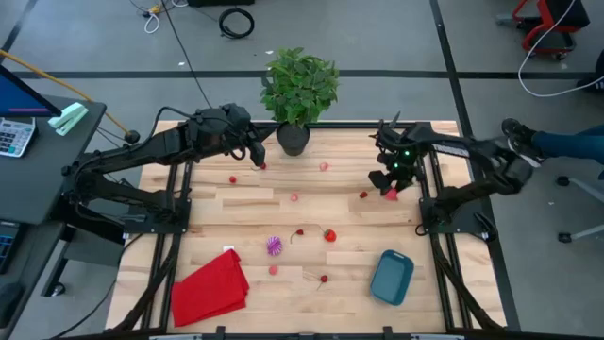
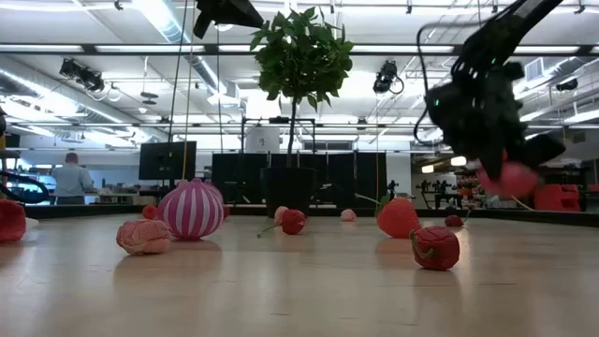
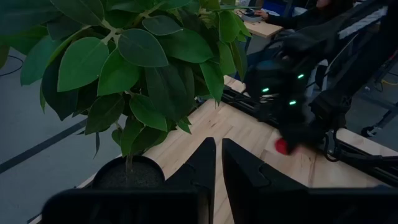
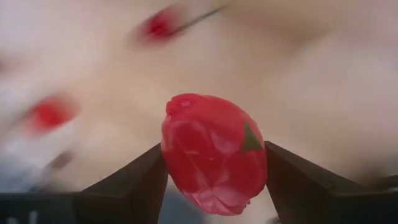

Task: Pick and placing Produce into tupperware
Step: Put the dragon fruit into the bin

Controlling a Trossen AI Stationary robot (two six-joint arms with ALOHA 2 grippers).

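Note:
My right gripper [image 1: 390, 189] hovers over the table's far right part, shut on a red strawberry-like produce piece [image 4: 214, 152], seen also in the low view [image 2: 513, 178]. Other red and pink pieces lie scattered on the wood, such as one [image 1: 329, 235] mid-table and one [image 1: 324, 166] farther back. The purple-and-white striped piece [image 1: 275, 246] rests near the middle. The teal tupperware [image 1: 392, 277] sits near the right near corner. My left gripper [image 1: 255, 156] waits shut beside the plant pot, holding nothing. My right gripper pinches the red piece [image 4: 186, 155] between its two fingers [image 4: 143, 180], one on each side of its widest part. The fingers come from above, pointing down. The piece is lifted clear of the table [image 2: 513, 178].
A black pot [image 1: 293, 139] with a leafy plant stands at the far edge's middle, close to my left gripper. A red cloth [image 1: 209, 288] lies at the near left. Bare wood shows between the scattered pieces and the tupperware.

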